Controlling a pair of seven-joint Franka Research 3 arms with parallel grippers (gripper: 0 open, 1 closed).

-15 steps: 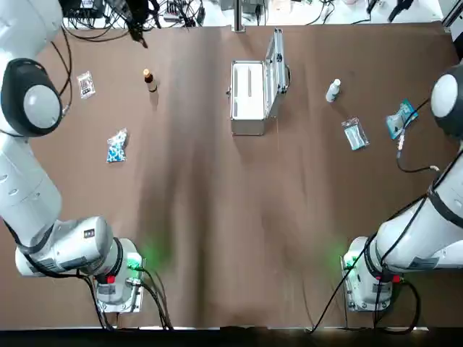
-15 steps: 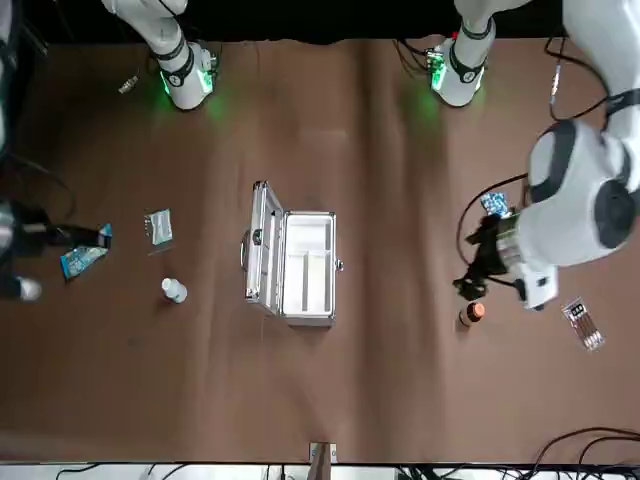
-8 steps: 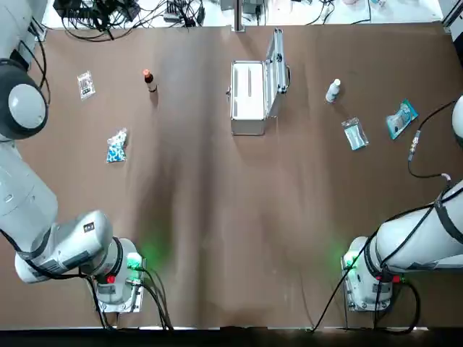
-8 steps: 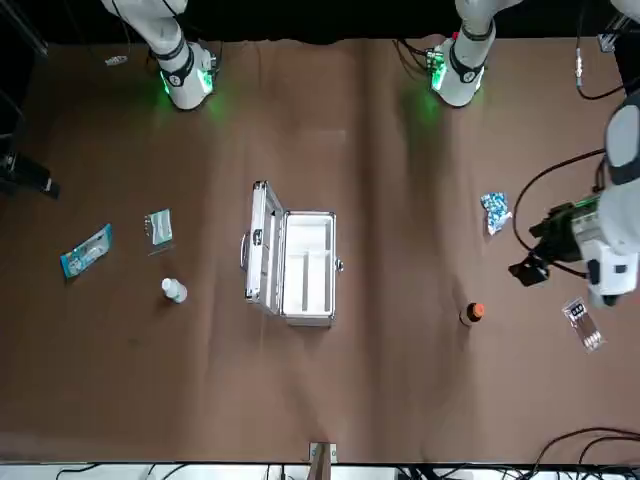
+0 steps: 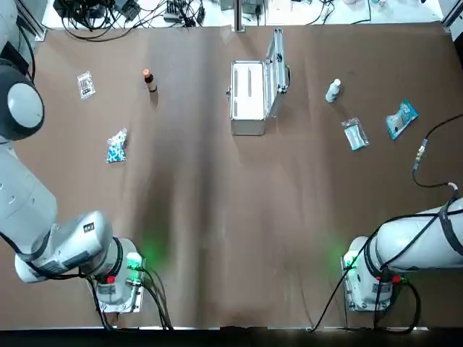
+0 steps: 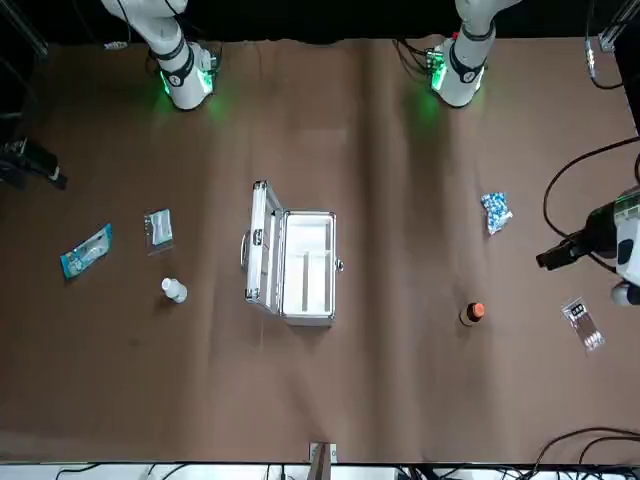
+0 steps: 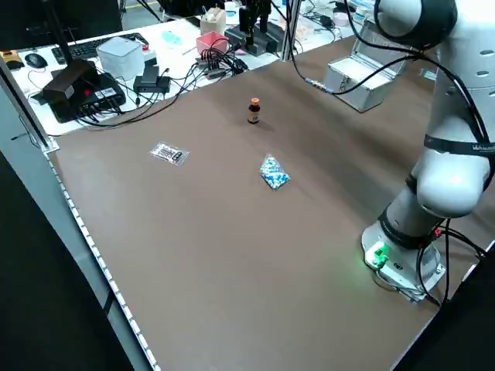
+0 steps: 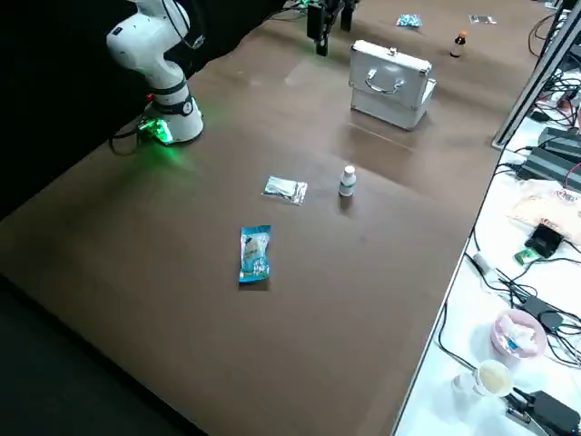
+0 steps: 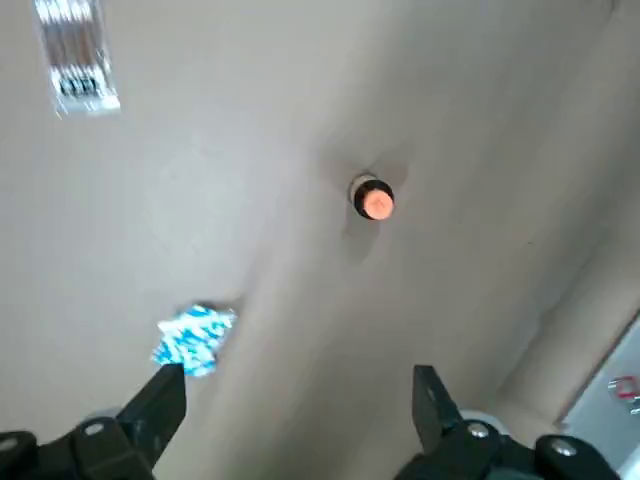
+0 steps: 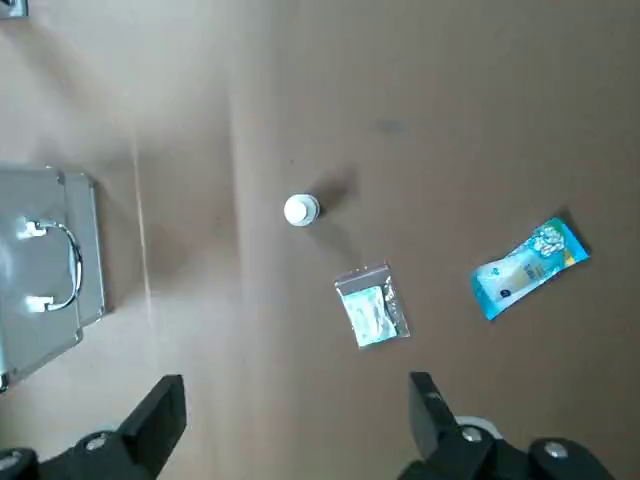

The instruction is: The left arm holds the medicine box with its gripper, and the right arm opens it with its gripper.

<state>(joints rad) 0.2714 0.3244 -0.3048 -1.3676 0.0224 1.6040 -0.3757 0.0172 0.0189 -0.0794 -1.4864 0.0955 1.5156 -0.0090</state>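
Left arm (image 6: 627,236) partly beyond picture edge

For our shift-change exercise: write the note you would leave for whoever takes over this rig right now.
The left gripper is open and empty, raised by the left edge of the table.
The right gripper is open and empty, raised by the right edge.
The medicine box sits far centre, lid upright.
Done: box opened.
Remaining: nothing visible; neither gripper touches the box.

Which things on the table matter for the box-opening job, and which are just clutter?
For the job: medicine box, lid already up; left gripper, open; right gripper, open.

Lying about: orange-capped bottle, packet of swab sticks, blue pill pack, white bottle, clear sachet, blue packet.
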